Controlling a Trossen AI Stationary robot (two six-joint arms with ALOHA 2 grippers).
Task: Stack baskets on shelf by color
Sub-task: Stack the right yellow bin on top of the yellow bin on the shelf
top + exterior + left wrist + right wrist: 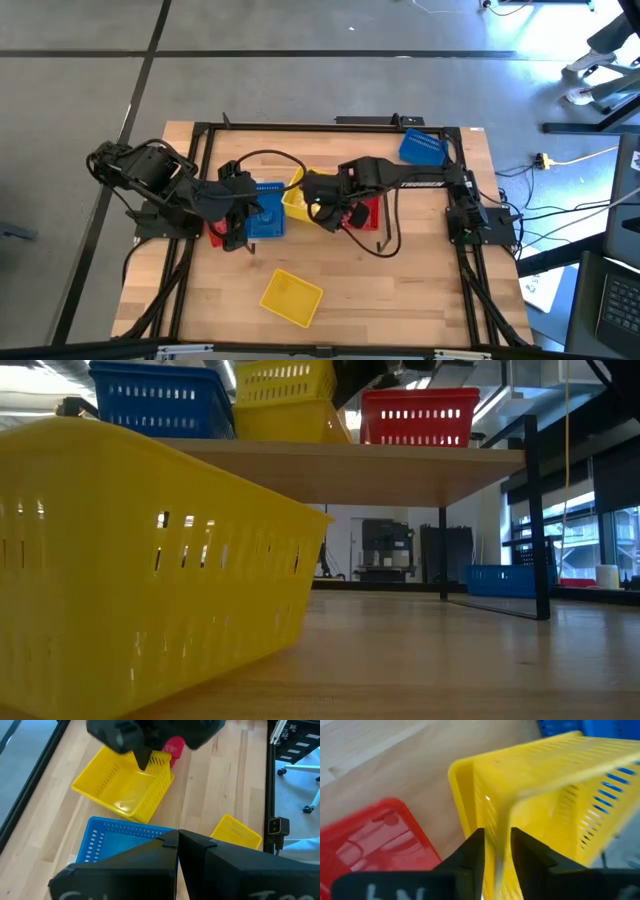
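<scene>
On the shelf (pixel 400 465) stand a blue basket (pixel 160 400), two stacked yellow baskets (pixel 285 400) and a red basket (pixel 418 417), side by side. My right gripper (pixel 497 847) is open over the upper yellow basket (pixel 125 787), one finger on either side of its wall rim next to the red basket (pixel 370 840). The basket looks slightly tilted. My left gripper (pixel 177 842) is shut and hangs above the blue basket (pixel 120 837), holding nothing. My right gripper's fingers (pixel 472 850) come from above, slanting down, and straddle the rim of the upper yellow basket's short wall (pixel 496 827), one inside and one outside. Whether they touch the wall, I cannot tell. The basket sits in the lower yellow basket, which rests on the shelf.
Another yellow basket (pixel 291 296) stands upright on the table near its front edge. A blue basket (pixel 423 148) sits at the far right corner. The table's black frame (pixel 330 127) runs along its edges. Bare wood lies to the near right.
</scene>
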